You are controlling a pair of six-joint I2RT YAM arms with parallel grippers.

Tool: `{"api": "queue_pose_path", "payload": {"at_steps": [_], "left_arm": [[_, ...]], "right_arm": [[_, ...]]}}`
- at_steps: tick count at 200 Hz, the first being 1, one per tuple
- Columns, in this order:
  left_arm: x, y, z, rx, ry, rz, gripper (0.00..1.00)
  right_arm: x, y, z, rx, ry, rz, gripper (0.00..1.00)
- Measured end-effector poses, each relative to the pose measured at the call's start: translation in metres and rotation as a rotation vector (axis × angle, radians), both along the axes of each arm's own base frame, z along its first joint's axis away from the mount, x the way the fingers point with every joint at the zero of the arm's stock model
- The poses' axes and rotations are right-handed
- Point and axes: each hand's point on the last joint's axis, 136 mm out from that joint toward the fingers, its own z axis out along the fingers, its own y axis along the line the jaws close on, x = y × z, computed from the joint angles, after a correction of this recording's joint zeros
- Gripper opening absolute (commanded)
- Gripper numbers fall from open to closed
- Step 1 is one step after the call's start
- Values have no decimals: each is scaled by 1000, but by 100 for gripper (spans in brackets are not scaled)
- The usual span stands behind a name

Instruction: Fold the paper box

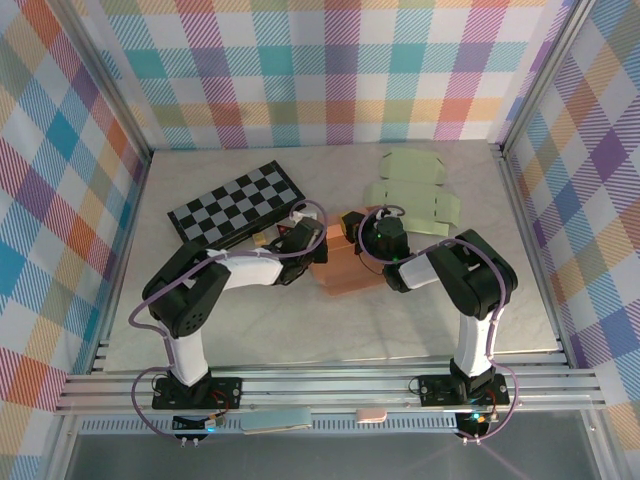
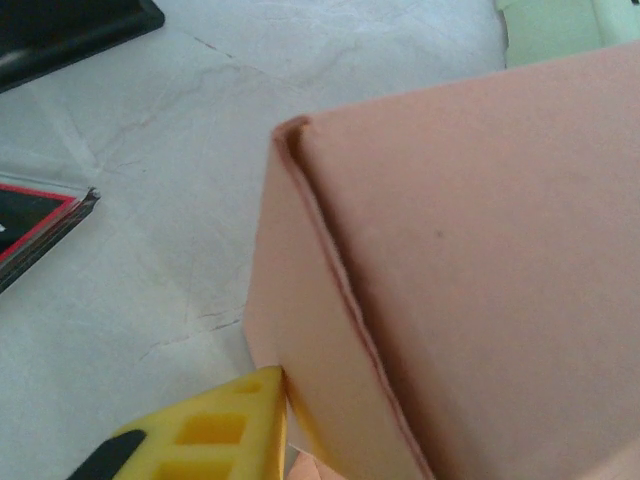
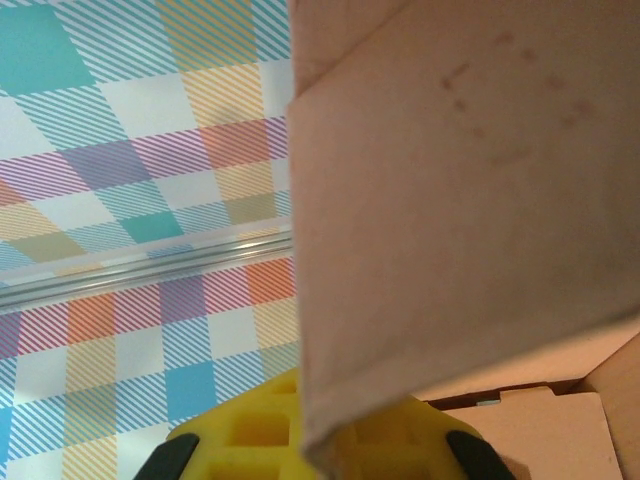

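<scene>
Non-task stuff: folded black-and-white chessboard [image 1: 237, 203] lies flat on the worktop [image 1: 300, 330], rear left, angled. Pale green flat paper cutout sits rear right, well apart from the board. Worktop is light, marble-look. Multicolour plaid walls [image 1: 330, 70] on three sides, aluminium rails [image 1: 330, 385] along the near edge. Left wrist view catches the board's dark edge [image 2: 70, 25].

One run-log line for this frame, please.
salmon-pink paper box: partly erected, table centre | right jaws: shut on a box panel | left jaws: at box corner, grip unclear | pale green flat paper blank: lying behind
</scene>
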Motion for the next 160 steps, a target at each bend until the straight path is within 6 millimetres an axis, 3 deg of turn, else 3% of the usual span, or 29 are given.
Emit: {"api": "queue_pose_path", "payload": {"at_steps": [36,87,102,136,160], "left_arm": [[4,1,-14,33,23,17,24],[8,5,-13,77,26,38,0],[8,6,-13,88,32,40,0],[8,8,-12,110,67,65,0],[5,12,-12,117,108,91,0]], "right_arm": [[-1,1,0,0,4,7,0],[1,1,2,0,1,1,0],[1,1,2,0,4,1,0],[-5,4,0,-12,59,19,32],[-18,3,-5,-59,146,51,48]]}}
